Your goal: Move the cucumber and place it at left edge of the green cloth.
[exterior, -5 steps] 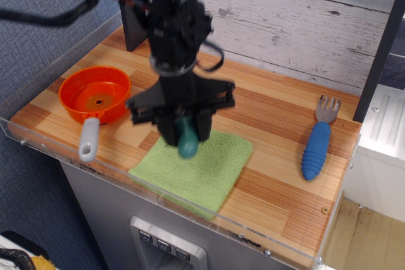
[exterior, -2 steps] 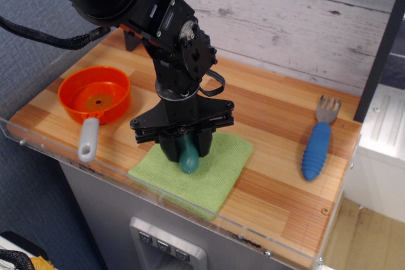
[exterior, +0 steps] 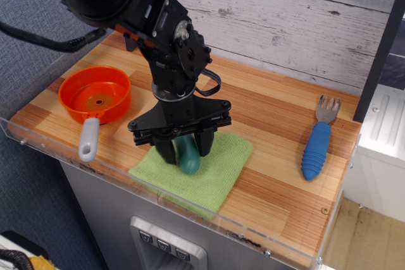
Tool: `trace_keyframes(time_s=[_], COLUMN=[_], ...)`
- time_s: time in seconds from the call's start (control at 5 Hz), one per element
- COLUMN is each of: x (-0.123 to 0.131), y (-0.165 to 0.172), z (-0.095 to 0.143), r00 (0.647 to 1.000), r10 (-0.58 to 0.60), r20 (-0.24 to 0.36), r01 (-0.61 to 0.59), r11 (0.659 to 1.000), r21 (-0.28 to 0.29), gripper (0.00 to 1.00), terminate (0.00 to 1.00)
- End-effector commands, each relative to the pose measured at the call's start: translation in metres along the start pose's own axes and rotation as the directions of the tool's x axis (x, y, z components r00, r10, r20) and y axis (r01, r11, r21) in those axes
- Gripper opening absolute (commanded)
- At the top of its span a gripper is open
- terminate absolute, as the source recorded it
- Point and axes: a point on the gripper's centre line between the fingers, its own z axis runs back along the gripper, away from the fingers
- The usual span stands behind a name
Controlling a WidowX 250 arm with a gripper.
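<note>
One gripper (exterior: 185, 150) hanging over green cloth (exterior: 218, 172), fingers parted | cucumber (exterior: 188, 157) lying between them on cloth's middle | leaving bare wood rightward toward fork (exterior: 317, 142)

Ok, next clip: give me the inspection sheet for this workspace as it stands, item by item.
Surface: wooden tabletop with a clear acrylic rim along the front and left.
Job's things: cucumber lying between the jaws, on or just above the green cloth, near the cloth's middle.
Clutter: orange pan with grey handle at left; blue fork at right, both off the cloth.
Grippers: gripper pointing down over the cloth, jaws either side of the cucumber; whether they are clamping it cannot be told.
Cables: black cable running from the arm at upper left.
Surroundings: pale plank wall behind.
</note>
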Motion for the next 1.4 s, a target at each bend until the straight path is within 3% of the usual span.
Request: trace_keyframes(time_s=[0.0, 0.2, 0.4, 0.8, 1.0, 1.2], x=[0.015, 0.011, -0.003, -0.041, -0.041, -0.041], y=[-0.009, -0.031, -0.061, -0.097, -0.097, -0.097], z=[0.046, 0.071, 0.084, 0.099, 0.099, 0.099], r00=[0.999, 0.994, 0.961, 0.796, 0.796, 0.796], r10=[-0.026, -0.073, -0.268, -0.602, -0.602, -0.602], r20=[0.034, 0.077, 0.067, 0.063, 0.063, 0.063], r01=[0.027, 0.078, 0.276, 0.601, 0.601, 0.601], r11=[1.0, 0.995, 0.949, 0.771, 0.771, 0.771], r21=[-0.01, -0.065, -0.154, -0.213, -0.213, -0.213], gripper=[1.0, 1.0, 1.0, 1.0, 1.0, 1.0], terminate=[0.0, 0.0, 0.0, 0.0, 0.0, 1.0])
